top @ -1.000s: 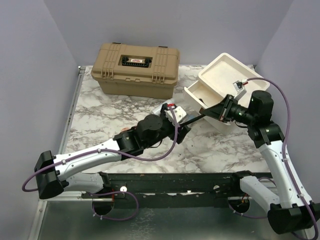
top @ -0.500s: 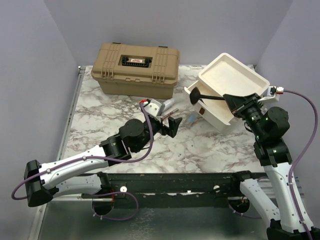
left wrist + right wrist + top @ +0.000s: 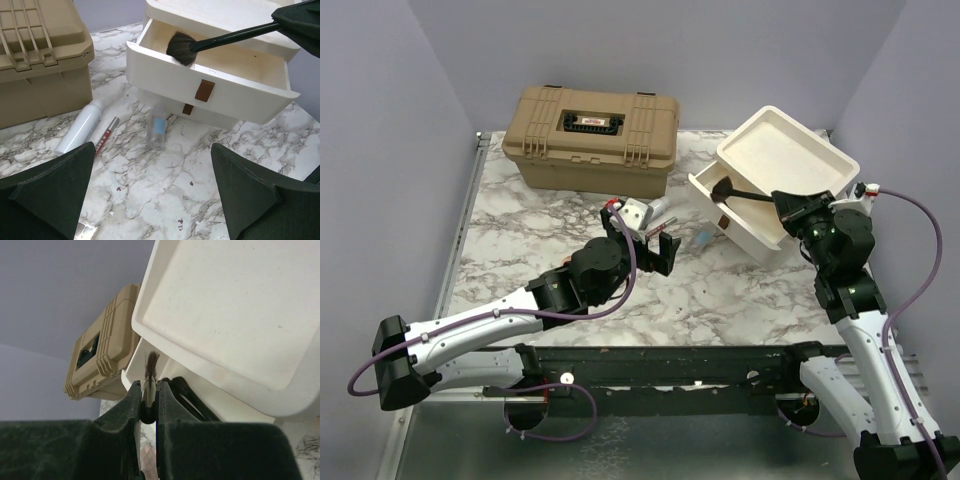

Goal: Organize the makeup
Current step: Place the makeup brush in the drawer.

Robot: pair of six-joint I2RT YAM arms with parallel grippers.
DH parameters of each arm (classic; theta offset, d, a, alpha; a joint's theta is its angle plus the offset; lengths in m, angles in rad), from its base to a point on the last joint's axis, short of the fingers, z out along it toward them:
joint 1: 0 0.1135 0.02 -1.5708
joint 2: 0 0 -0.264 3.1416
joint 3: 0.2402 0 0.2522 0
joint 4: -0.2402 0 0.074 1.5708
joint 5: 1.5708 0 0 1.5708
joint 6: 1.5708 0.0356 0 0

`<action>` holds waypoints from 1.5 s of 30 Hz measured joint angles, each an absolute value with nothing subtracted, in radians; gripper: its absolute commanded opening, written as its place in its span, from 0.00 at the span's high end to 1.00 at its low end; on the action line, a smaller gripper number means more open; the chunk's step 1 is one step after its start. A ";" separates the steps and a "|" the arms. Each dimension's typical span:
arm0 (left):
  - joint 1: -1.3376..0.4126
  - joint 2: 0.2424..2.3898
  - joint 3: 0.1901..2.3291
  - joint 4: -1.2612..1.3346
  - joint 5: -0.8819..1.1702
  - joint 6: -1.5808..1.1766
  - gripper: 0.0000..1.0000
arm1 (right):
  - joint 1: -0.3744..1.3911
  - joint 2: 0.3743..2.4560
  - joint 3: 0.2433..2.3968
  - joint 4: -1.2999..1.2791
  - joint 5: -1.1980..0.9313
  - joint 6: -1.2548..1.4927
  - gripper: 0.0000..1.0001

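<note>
Makeup is split: one brush [image 3: 225,39] in the right gripper [image 3: 785,203], some in the open drawer, the rest loose on the table [image 3: 510,230]. Tan case [image 3: 590,135] sits closed at back left. White box [image 3: 780,160] is at back right, set at an angle, with a tray-like top and its upper drawer [image 3: 210,80] pulled out. Left gripper [image 3: 152,165] hangs over mid-table, jaws spread wide, nothing between them. Right gripper is pinched tight on the end of the brush handle. The brush head sits at the front lip of the open drawer; can't tell if it touches. Top view gives both arms and the whole layout, but the left wrist blocks the small stuff: only the end of the tube [image 3: 658,208] shows, and the vial [image 3: 703,238] is a blue speck. Left wrist view fills that in. Pale tube lies flat just in front of the case. Slim stick [image 3: 106,135] with a red band lies just beside it, roughly parallel. Clear vial with a light-blue part lies just in front of the box's lower drawer. Right wrist view alone shows the grip up close: both fingers closed on the handle, bristles poking out beyond, box top and case behind.
</note>
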State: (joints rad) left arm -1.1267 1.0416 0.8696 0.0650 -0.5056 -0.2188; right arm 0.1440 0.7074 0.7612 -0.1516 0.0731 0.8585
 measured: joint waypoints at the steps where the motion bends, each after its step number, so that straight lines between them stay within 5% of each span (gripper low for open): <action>1: -1.127 1.042 0.870 0.065 -0.506 -0.222 0.01 | 0.144 0.712 0.759 -0.152 0.075 0.865 1.00; 16: -1.120 1.052 0.871 0.046 -0.524 -0.241 0.01 | 0.144 0.786 0.709 -0.113 0.189 1.082 0.92; 19: -1.118 1.051 0.871 0.031 -0.533 -0.249 0.01 | 0.144 0.808 0.710 -0.097 0.176 1.106 0.82; 24: -1.108 1.045 0.871 0.016 -0.548 -0.270 0.01 | 0.144 0.794 0.708 -0.105 0.166 1.108 0.78; 26: -1.105 1.045 0.871 0.016 -0.551 -0.274 0.01 | 0.144 0.786 0.709 -0.107 0.166 1.095 0.62; 29: -1.098 1.045 0.871 0.012 -0.552 -0.284 0.01 | 0.144 0.783 0.714 -0.112 0.140 1.053 0.52; 37: -1.094 1.060 0.873 0.012 -0.545 -0.297 0.01 | 0.144 0.836 0.786 -0.186 0.005 0.901 0.49; 45: -1.084 1.109 0.888 0.008 -0.514 -0.315 0.01 | 0.144 0.825 0.926 -0.305 -0.121 0.691 0.33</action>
State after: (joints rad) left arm -1.0836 1.1088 0.8879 0.0082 -0.5137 -0.3145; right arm 0.1440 0.8253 0.9257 -0.3050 -0.1215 0.6910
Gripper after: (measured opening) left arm 0.990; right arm 0.620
